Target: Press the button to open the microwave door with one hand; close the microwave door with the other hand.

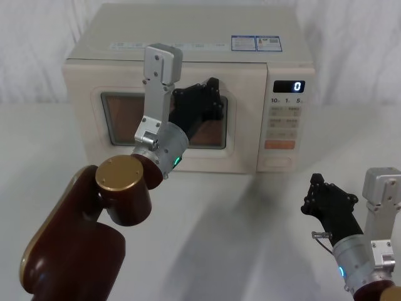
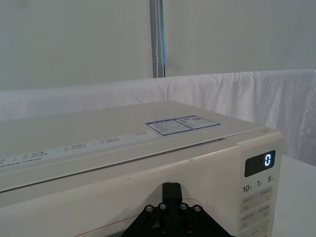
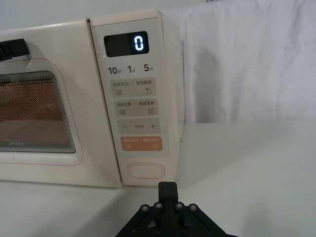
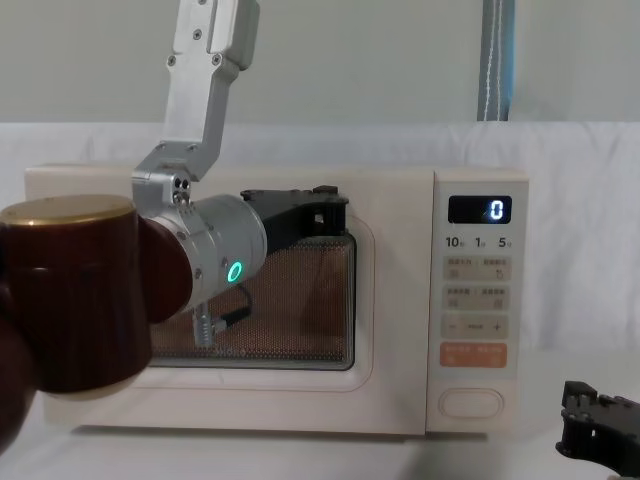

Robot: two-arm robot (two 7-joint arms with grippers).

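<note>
The cream microwave [image 1: 188, 37] stands at the back of the table, its display reading "0". The microwave door [image 1: 241, 125] sits slightly ajar, just proud of the control panel. My left gripper [image 1: 213, 84] is shut, its tip against the door at the upper right corner of the dark window [image 4: 300, 300]; the same gripper [image 2: 171, 187] meets the door front [image 2: 98, 197] in the left wrist view. The wide cream button [image 3: 145, 171] lies at the bottom of the panel, below the orange key [image 3: 141, 144]. My right gripper [image 1: 316, 182] is shut, low over the table and well in front of the button [image 1: 277, 163], apart from it.
A white cloth covers the table [image 1: 250, 238] and hangs behind the microwave [image 3: 247, 64]. My left arm's brown elbow [image 1: 122, 188] reaches across in front of the door. Open table lies right of the microwave.
</note>
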